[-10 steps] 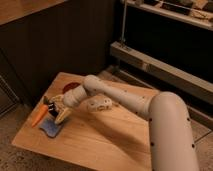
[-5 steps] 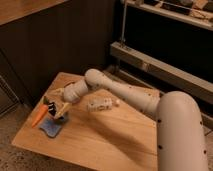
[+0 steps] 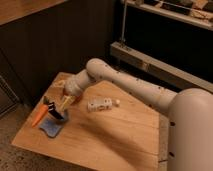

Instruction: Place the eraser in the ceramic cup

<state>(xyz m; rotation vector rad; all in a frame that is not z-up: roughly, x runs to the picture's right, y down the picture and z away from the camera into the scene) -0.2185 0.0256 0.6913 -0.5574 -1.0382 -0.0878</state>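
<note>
My gripper hangs at the left end of the wooden table, at the tip of the white arm that reaches in from the right. Right under it and slightly to its left I see a long black object with white marks. It stands on the back edge of a flat light-blue pad. I cannot make out the eraser; it may be hidden by the gripper.
An orange carrot-shaped object lies just left of the gripper. A white bottle lies on its side mid-table. A red-orange bowl peeks out behind the wrist. Dark cabinets and a metal shelf stand behind.
The arm's elbow has risen and the wrist has lifted a little over the black object and pad. The objects on the table have stayed in place.
</note>
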